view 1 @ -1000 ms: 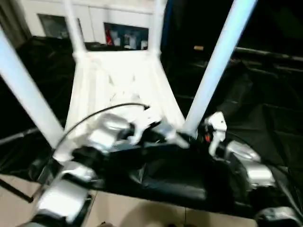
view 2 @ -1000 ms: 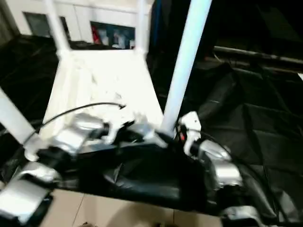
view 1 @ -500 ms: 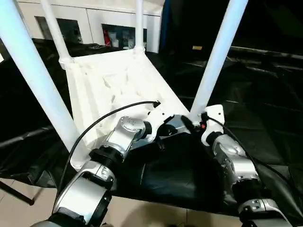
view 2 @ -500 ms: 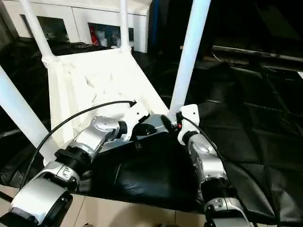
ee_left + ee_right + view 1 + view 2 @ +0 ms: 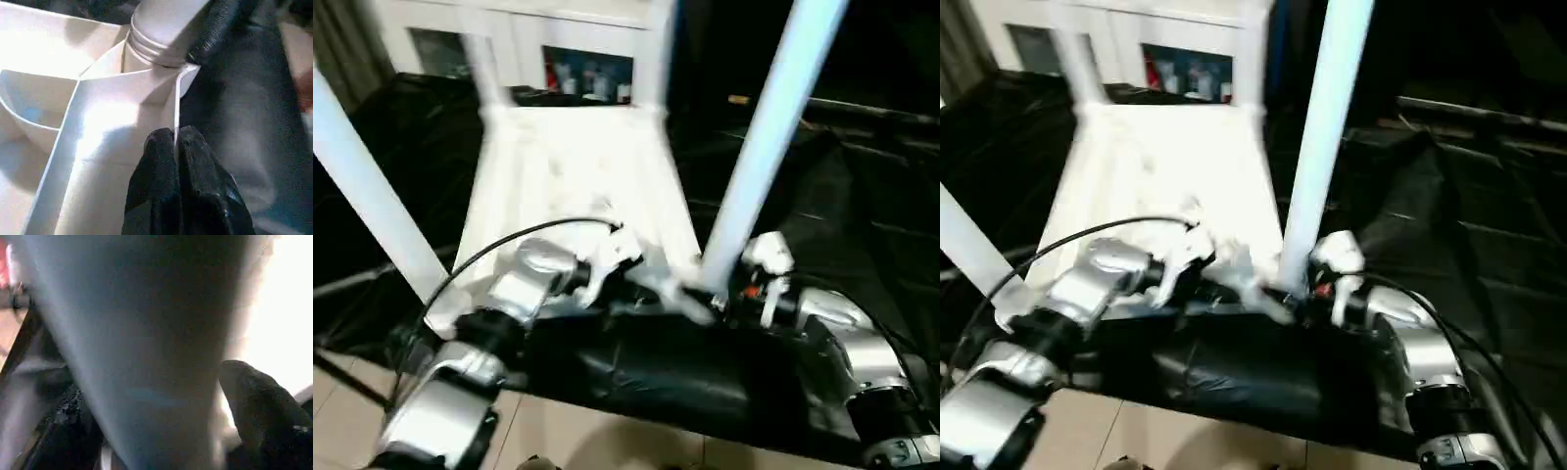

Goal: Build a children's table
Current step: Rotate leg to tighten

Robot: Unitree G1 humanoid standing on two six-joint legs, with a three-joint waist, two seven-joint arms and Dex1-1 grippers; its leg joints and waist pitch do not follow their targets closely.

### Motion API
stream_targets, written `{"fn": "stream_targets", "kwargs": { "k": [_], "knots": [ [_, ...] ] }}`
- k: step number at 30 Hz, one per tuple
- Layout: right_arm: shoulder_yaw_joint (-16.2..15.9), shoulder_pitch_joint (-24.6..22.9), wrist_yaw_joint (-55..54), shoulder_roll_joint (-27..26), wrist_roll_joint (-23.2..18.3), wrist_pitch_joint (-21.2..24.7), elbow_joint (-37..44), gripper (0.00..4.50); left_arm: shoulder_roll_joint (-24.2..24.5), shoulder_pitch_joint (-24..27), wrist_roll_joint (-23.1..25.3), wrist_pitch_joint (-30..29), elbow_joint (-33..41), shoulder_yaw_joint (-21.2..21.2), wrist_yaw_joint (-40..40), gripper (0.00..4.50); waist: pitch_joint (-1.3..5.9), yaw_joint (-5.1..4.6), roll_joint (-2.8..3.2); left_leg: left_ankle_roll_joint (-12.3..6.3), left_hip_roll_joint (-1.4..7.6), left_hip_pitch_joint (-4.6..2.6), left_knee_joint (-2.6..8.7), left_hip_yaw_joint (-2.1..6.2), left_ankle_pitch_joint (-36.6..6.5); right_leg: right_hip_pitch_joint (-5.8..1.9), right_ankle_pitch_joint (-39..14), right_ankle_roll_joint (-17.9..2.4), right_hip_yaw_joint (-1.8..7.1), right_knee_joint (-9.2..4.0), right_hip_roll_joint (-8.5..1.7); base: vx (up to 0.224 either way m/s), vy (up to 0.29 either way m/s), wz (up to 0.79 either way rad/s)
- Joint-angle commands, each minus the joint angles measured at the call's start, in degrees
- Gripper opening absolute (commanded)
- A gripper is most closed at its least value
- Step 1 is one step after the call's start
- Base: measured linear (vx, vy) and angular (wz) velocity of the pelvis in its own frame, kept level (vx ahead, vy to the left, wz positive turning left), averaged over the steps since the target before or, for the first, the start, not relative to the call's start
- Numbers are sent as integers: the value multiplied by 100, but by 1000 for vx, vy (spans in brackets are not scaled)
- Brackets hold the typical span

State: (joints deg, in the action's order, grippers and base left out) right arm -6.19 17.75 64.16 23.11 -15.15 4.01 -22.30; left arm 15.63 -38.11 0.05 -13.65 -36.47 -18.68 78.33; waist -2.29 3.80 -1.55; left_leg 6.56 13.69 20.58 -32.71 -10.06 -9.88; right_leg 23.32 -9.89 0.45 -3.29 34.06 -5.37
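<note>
The children's table top (image 5: 578, 166) lies upside down on the black-draped work table, ribbed side up, with white legs standing in its corners. My left gripper (image 5: 176, 142) is shut on the thin rim (image 5: 178, 98) of the top, just beside the near right corner socket (image 5: 156, 44). The near right leg (image 5: 773, 127) rises from that socket. My right gripper (image 5: 161, 416) is open at this leg's base, one black finger (image 5: 259, 406) on each side of the tube. The near left leg (image 5: 362, 186) stands at the other front corner.
Black cloth (image 5: 862, 196) covers the work table to the right of the top. A white cabinet (image 5: 587, 69) stands behind. Tiled floor (image 5: 568, 431) shows below the table's front edge. A black cable (image 5: 509, 245) arcs over my left forearm.
The head view has swung and blurred. My right gripper's jaws have spread wider around the near right leg. The left gripper keeps its hold on the rim.
</note>
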Motion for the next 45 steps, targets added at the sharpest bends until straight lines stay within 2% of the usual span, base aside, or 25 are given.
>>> {"fn": "stream_targets", "kwargs": {
  "k": [1, 6, 12, 15, 20, 23, 25, 26, 27, 28, 29, 30, 32, 33, 36, 37, 38, 40, 41, 42, 44, 45],
  "knots": [
    [-41, -5, 154, 95, 54, -39, 127, 360, -55, 0, -221, -33, 188, -77, 365, 0, 328, -23, -70, -479, -61, -20, 346, -104, -1269, -291, -1082, -1368, 152, -351, -143, 0, 0, 0],
    [-148, 3, 374, 109, 52, 29, 84, 360, 65, 72, -259, -87, 322, -7, 375, 0, 334, -37, -113, -507, -68, -3, 330, -108, -1100, -306, -937, -1359, 155, -330, -151, 0, 0, 0],
    [-231, 124, 458, 61, 105, -119, -309, 300, 67, 123, -301, -130, 421, -12, 343, 0, 339, -45, -120, -517, -68, -6, 321, -108, -1052, -310, -861, -1419, 152, -314, -149, 0, 0, 0],
    [-208, 91, 483, 49, 74, -104, -299, 275, 66, 143, -311, -135, 451, -10, 325, 0, 338, -43, -120, -552, -73, -4, 316, -111, -986, -314, -798, -1425, 154, -307, -146, 0, 0, 0],
    [-170, -90, 460, -2, -5, -45, -194, 265, 25, 153, -307, -98, 454, 47, 180, 0, 341, -38, -124, -568, -68, -9, 311, -111, -953, -314, -767, -1439, 154, -300, -147, 0, 0, 0],
    [-78, -152, -79, -200, 43, 35, -253, 264, -118, 118, -259, 20, 330, 142, -185, 0, 340, -38, -121, -563, -75, -3, 312, -109, -960, -316, -783, -1430, 152, -300, -142, 0, 0, 0],
    [-18, -119, -463, -316, 149, 14, -379, 264, -216, 91, -206, 100, 234, 190, -452, 0, 327, -45, -123, -462, -79, -12, 324, -110, -1064, -299, -1018, -1358, 151, -329, -145, 0, 0, 0],
    [19, -98, -696, -381, 211, 14, -454, 264, -277, 71, -165, 162, 166, 211, -620, 0, 316, -67, -140, -402, -88, 8, 333, -103, -1139, -308, -1234, -1264, 145, -353, -143, 0, 0, 0],
    [137, -33, -1499, -596, 416, 25, -671, 263, -502, -25, -9, 319, -103, 254, -1216, 0, 289, -88, -121, -312, -93, -12, 347, -108, -1354, -273, -1669, -1127, 143, -417, -145, 0, 0, 0],
    [137, -33, -1499, -596, 416, 25, -671, 263, -502, -25, -9, 319, -103, 254, -1216, 0, 280, -99, -132, -257, -103, -14, 348, -105, -1436, -267, -1901, -1045, 141, -436, -146, 0, 0, 0],
    [227, 24, -1942, -740, 471, 74, -800, 263, -621, -70, 54, 350, -217, 262, -1476, 0, 296, -104, -125, -177, -113, -22, 349, -86, -1498, -275, -2194, -921, 143, -453, -160, 0, 0, 0],
    [342, 105, -2460, -937, 512, 141, -920, 263, -774, -124, 119, 329, -322, 257, -1760, 0, 296, -108, -108, -170, -114, -26, 355, -88, -1526, -264, -2250, -880, 146, -470, -156, 0, 0, 0],
    [540, 274, -3375, -1329, 553, 304, -1099, 263, -1087, -224, 252, 270, -494, 189, -2280, 0, 284, -169, -124, -71, -132, -16, 368, -70, -1638, -243, -2551, -746, 135, -503, -142, 0, 0, 0],
    [547, 361, -3677, -1468, 620, 338, -1160, 263, -1244, -267, 308, 249, -565, 132, -2469, 0, 294, -171, -99, -83, -133, -22, 370, -64, -1652, -243, -2592, -694, 136, -522, -151, 0, 0, 0],
    [478, 495, -4174, -1683, 838, 319, -1235, 263, -1533, -334, 440, 239, -693, 36, -2855, 0, 300, -195, -115, -120, -138, -17, 368, -62, -1701, -229, -2520, -661, 138, -530, -130, 0, 0, 0],
    [425, 530, -4238, -1728, 915, 247, -1265, 263, -1606, -348, 480, 255, -731, 6, -2914, 0, 297, -189, -77, -124, -136, -25, 371, -62, -1720, -219, -2483, -673, 144, -532, -131, 0, 0, 0],
    [362, 548, -4245, -1737, 989, 196, -1279, 263, -1659, -356, 498, 258, -745, -11, -2942, 0, 294, -203, -102, -157, -138, -18, 370, -65, -1760, -218, -2424, -685, 144, -536, -117, 0, 0, 0],
    [145, 550, -4198, -1769, 1203, 88, -1267, 263, -1811, -390, 523, 301, -810, -39, -2959, 0, 306, -198, -103, -183, -140, -17, 365, -68, -1756, -219, -2297, -720, 153, -524, -110, 0, 0, 0],
    [142, 529, -4188, -1806, 1196, 90, -1233, 318, -1836, -414, 526, 332, -852, -18, -2956, 0, 306, -194, -115, -219, -143, -4, 367, -68, -1732, -228, -2223, -745, 163, -515, -111, 0, 0, 0],
    [187, 516, -4153, -1829, 1135, 83, -1199, 332, -1828, -429, 528, 346, -871, 5, -2954, 0, 306, -200, -116, -239, -147, 9, 372, -64, -1702, -242, -2183, -747, 163, -508, -109, 0, 0, 0],
    [212, 504, -4059, -1803, 1075, 49, -1136, 332, -1773, -452, 512, 372, -899, 42, -2894, 0, 310, -190, -105, -261, -141, -5, 369, -66, -1691, -226, -2093, -786, 174, -502, -107, 0, 0, 0],
    [204, 499, -4016, -1765, 1079, 4, -1111, 352, -1736, -454, 506, 384, -900, 49, -2861, 0, 312, -185, -102, -276, -140, -12, 364, -70, -1673, -223, -1990, -841, 182, -497, -108, 0, 0, 0]
  ]
}}
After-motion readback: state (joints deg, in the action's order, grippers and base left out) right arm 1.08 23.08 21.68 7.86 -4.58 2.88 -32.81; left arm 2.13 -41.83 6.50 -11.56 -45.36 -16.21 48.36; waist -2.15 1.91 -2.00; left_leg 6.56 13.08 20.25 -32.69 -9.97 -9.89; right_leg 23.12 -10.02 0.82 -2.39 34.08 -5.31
